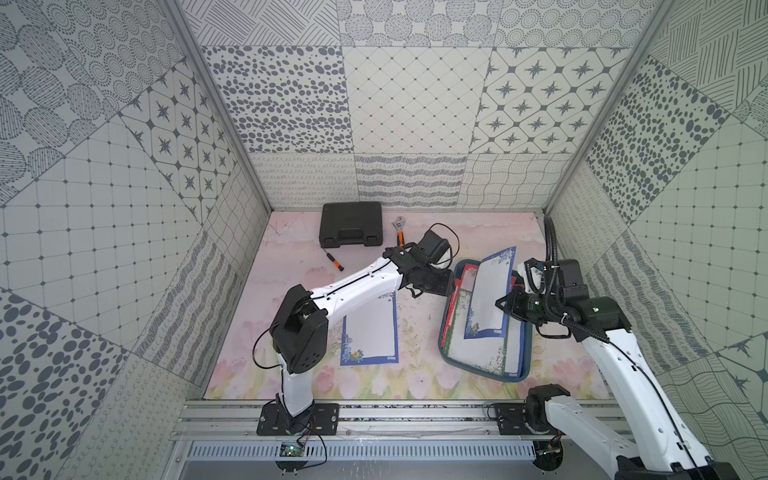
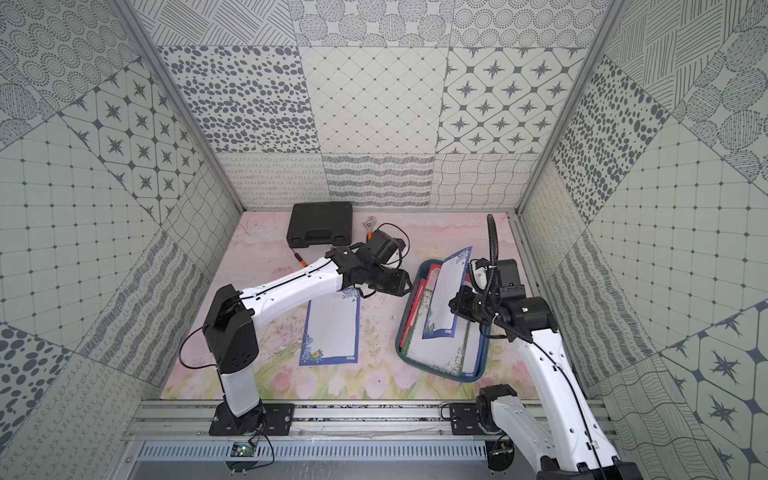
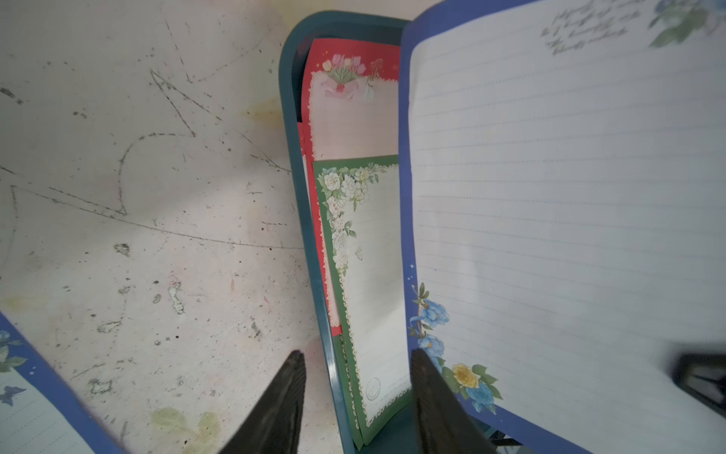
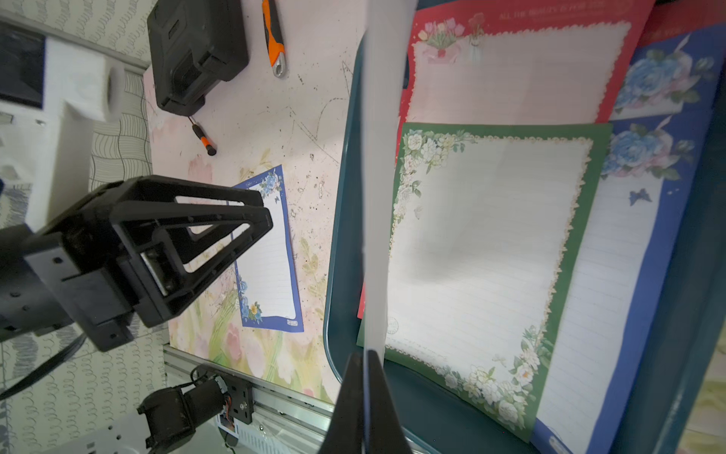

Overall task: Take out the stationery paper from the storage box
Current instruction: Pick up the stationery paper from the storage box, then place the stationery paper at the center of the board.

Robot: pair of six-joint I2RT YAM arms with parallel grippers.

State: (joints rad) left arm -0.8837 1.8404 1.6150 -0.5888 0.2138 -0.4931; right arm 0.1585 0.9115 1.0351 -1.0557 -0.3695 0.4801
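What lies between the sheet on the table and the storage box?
Bare, stained tabletop, in both top views; the open left gripper hangs over the box's rim.

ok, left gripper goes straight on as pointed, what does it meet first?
Likely the storage box wall, lying between the left gripper's open fingers; the lifted blue-bordered sheet edges one finger. Depth unclear.

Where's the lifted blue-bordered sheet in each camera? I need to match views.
Both top views: the lifted blue-bordered sheet slants over the storage box, right of centre.
Left wrist: close-up lined face beside the green-bordered sheet.
Right wrist: edge-on white strip in the right pincer.
Shared landmark: the storage box's teal rim.
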